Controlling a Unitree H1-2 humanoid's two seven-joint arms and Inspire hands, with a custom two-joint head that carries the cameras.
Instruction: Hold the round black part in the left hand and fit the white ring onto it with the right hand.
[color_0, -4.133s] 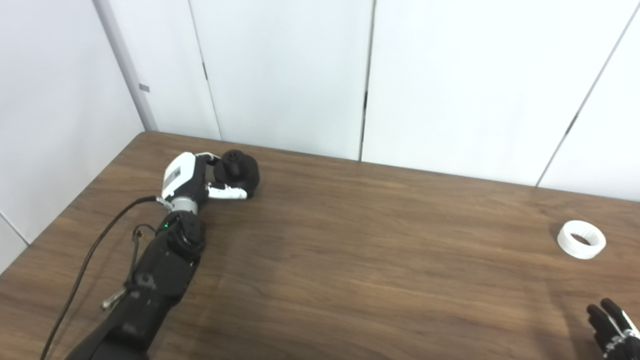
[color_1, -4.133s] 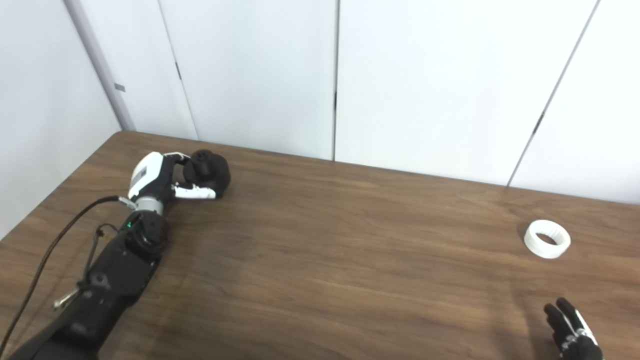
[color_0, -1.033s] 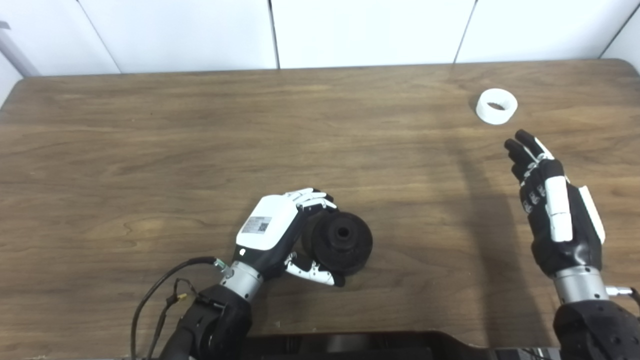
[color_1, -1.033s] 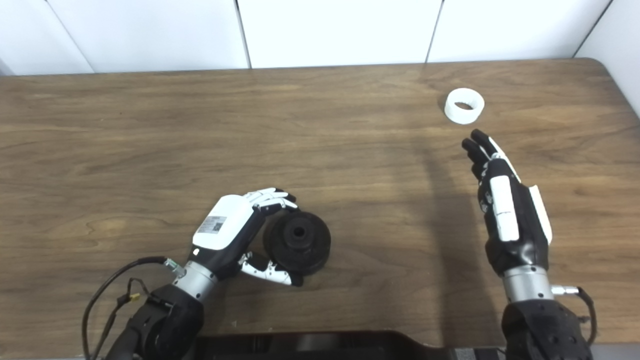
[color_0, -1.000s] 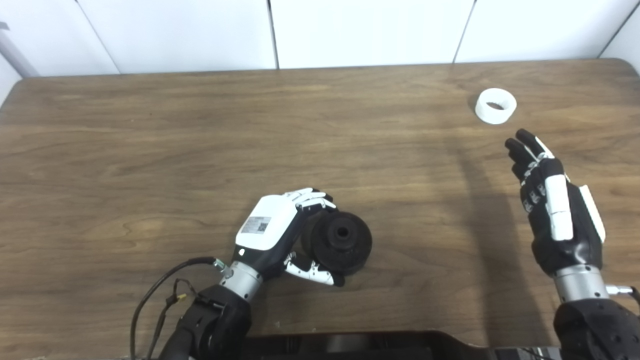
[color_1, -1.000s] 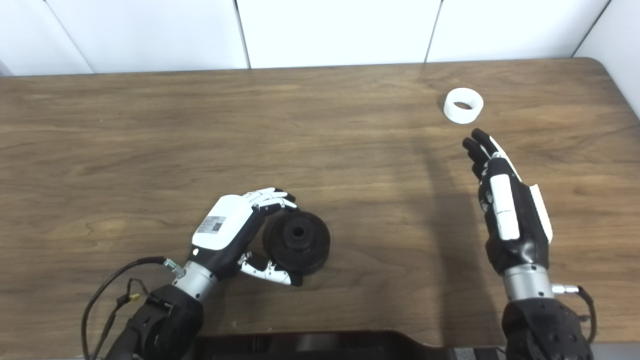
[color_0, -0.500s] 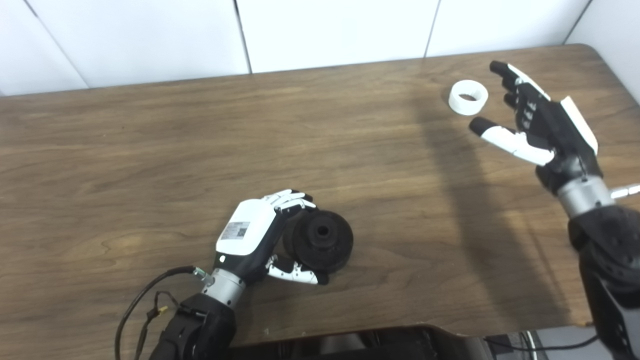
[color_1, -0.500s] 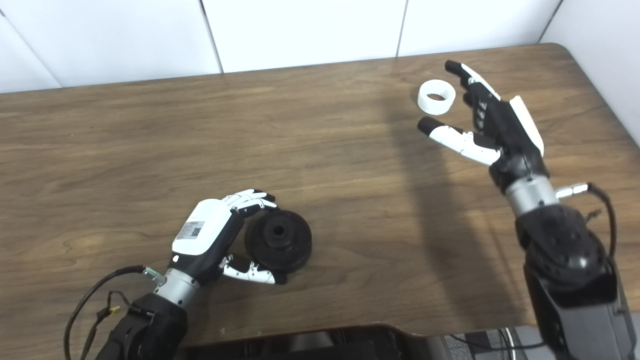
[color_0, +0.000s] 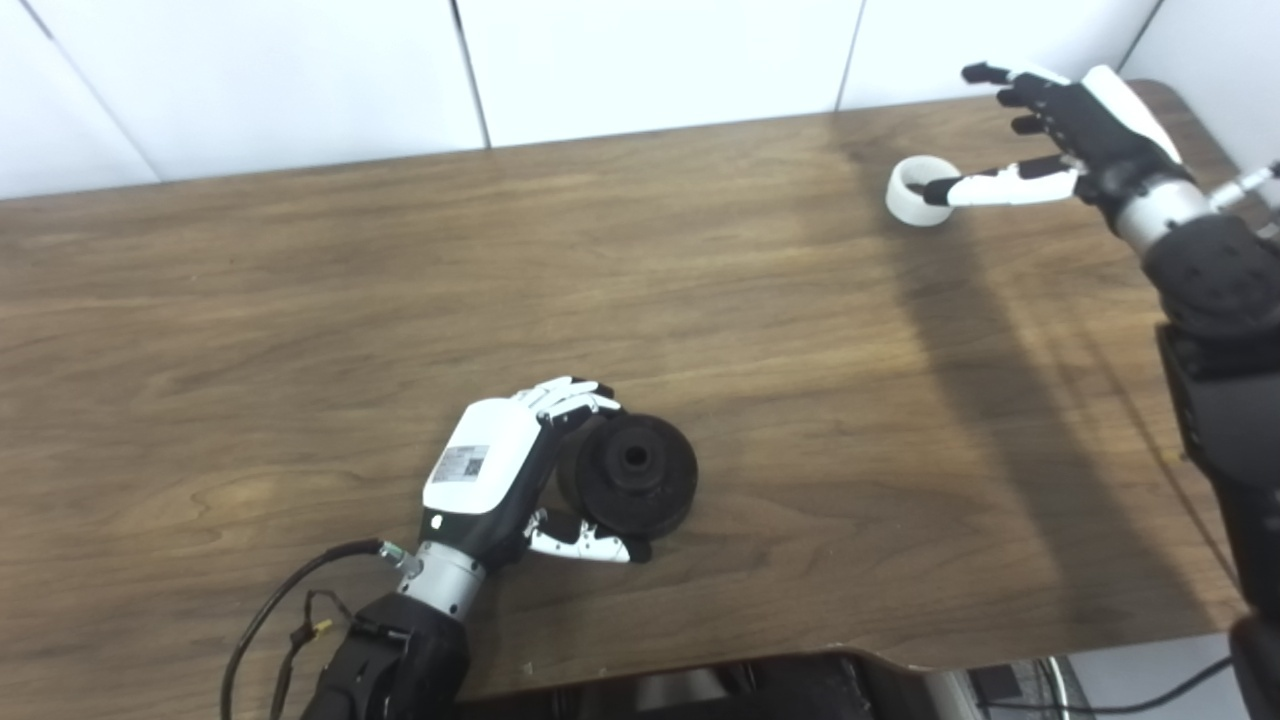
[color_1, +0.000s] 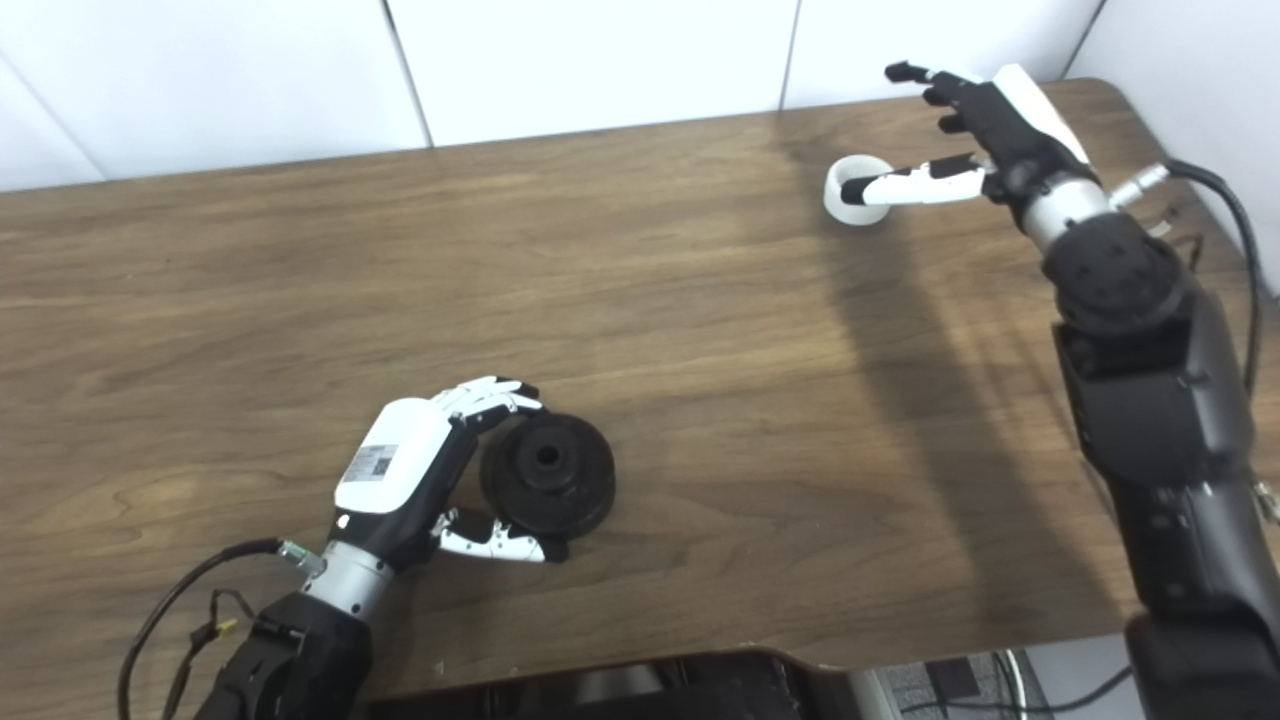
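The round black part (color_0: 628, 473) rests on the wooden table (color_0: 300, 280) near the front, its centre hole facing up. My left hand (color_0: 500, 470) is shut on it, fingers over its far side and thumb under its near side. The white ring (color_0: 912, 190) lies at the table's far right. My right hand (color_0: 1060, 130) is open well above it, thumb over the ring and fingers spread behind it. The same scene shows in the right eye view, with the ring (color_1: 850, 185) under the right hand (color_1: 985, 120).
White wall panels (color_0: 650, 50) stand behind the table's far edge. The table's right edge and rounded corner (color_0: 1190, 110) lie close to the right hand. A black cable (color_0: 290, 600) trails from the left wrist. A dark body edge (color_0: 700, 685) shows at the bottom.
My right hand has reached forward and up to the white ring, its thumb now over the ring. My left hand still holds the black part. The camera view has shifted a lot.
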